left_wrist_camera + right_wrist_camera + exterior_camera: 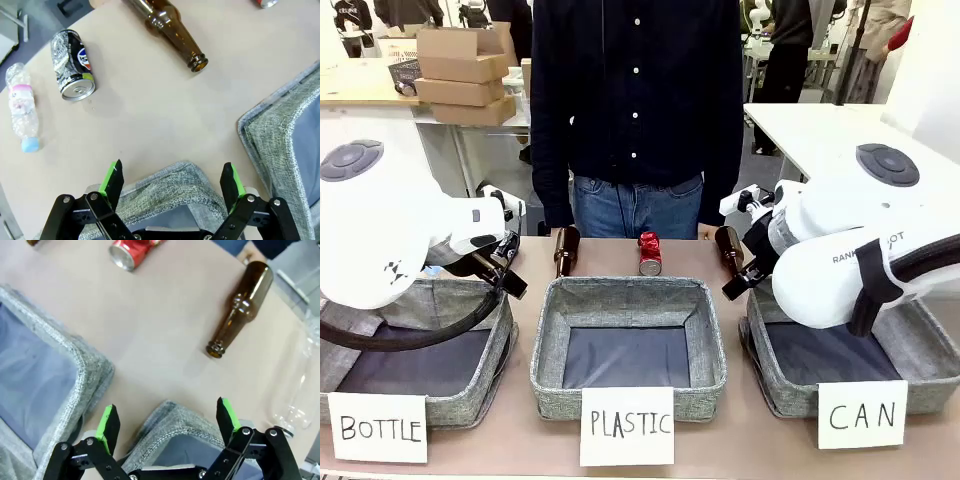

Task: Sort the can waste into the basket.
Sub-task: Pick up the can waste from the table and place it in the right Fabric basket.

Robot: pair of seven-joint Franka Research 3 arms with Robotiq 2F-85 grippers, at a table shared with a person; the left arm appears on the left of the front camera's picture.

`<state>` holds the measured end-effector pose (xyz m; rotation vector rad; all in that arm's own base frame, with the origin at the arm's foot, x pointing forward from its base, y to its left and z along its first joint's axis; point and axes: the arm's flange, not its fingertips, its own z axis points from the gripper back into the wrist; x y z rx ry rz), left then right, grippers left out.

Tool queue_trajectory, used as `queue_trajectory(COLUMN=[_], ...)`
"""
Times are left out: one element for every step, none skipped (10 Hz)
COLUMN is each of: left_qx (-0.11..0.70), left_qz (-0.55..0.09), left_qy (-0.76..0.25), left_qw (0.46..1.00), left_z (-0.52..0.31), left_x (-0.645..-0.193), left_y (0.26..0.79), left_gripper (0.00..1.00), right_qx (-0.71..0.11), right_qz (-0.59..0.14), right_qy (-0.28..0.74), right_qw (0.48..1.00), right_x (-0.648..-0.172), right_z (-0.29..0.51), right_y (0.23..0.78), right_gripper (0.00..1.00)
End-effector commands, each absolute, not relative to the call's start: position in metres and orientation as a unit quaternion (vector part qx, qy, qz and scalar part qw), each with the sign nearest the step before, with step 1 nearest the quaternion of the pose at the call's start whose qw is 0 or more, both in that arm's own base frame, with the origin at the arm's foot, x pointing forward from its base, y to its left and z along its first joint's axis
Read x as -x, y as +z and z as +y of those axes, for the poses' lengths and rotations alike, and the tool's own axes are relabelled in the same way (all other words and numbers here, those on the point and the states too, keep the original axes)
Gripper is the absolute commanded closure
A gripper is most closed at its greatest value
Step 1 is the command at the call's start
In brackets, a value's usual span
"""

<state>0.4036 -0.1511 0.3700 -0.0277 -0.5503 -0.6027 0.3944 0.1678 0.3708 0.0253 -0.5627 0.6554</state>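
The dented red can (650, 253) lies on the table's far side, in front of the person; in the right wrist view the red can (131, 251) shows at the top edge. The dark can (74, 65) lies on its side in the left wrist view and is hidden behind the left arm in the front view. The grey basket (785, 395) carded "CAN" sits at the right, and its corner (175, 427) lies under my right gripper (167, 417). Both the right gripper (738, 285) and the left gripper (172, 175) are open and hold nothing. The left gripper (510, 275) hovers over the "BOTTLE" bin's far corner.
The "BOTTLE" bin (460, 405) sits at the left and the "PLASTIC" bin (550, 390) in the middle. Two brown bottles (566, 250) (728, 245) flank the red can. A plastic bottle (22, 107) lies beside the dark can, another clear bottle (300, 385) at the right. A person stands at the far edge.
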Motion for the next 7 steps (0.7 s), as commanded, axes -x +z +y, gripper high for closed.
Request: queue_trajectory(left_qx=[0.013, 0.013, 0.013, 0.013, 0.013, 0.013, 0.013], left_qz=[-0.268, -0.268, -0.268, -0.268, -0.268, -0.268, -0.268], left_qy=[-0.293, -0.293, -0.293, -0.293, -0.293, -0.293, -0.293], left_qw=[0.918, 0.918, 0.918, 0.918, 0.918, 0.918, 0.918], left_z=[-0.1512, -0.1512, -0.1512, -0.1512, -0.1512, -0.1512, -0.1512], left_x=[-0.4036, -0.4036, -0.4036, -0.4036, -0.4036, -0.4036, -0.4036], left_y=[0.37, 0.37, 0.37, 0.37, 0.37, 0.37, 0.37], left_gripper=[0.0, 0.0, 0.0, 0.0, 0.0, 0.0, 0.0], right_qx=[-0.012, -0.012, -0.012, -0.012, -0.012, -0.012, -0.012], right_qz=[-0.273, -0.273, -0.273, -0.273, -0.273, -0.273, -0.273], right_qy=[0.318, 0.318, 0.318, 0.318, 0.318, 0.318, 0.318], right_qw=[0.908, 0.908, 0.908, 0.908, 0.908, 0.908, 0.908], right_x=[-0.3944, -0.3944, -0.3944, -0.3944, -0.3944, -0.3944, -0.3944], right_z=[0.1678, 0.1678, 0.1678, 0.1678, 0.1678, 0.1678, 0.1678], right_y=[0.3709, 0.3709, 0.3709, 0.3709, 0.3709, 0.3709, 0.3709], right_gripper=[0.0, 0.0, 0.0, 0.0, 0.0, 0.0, 0.0])
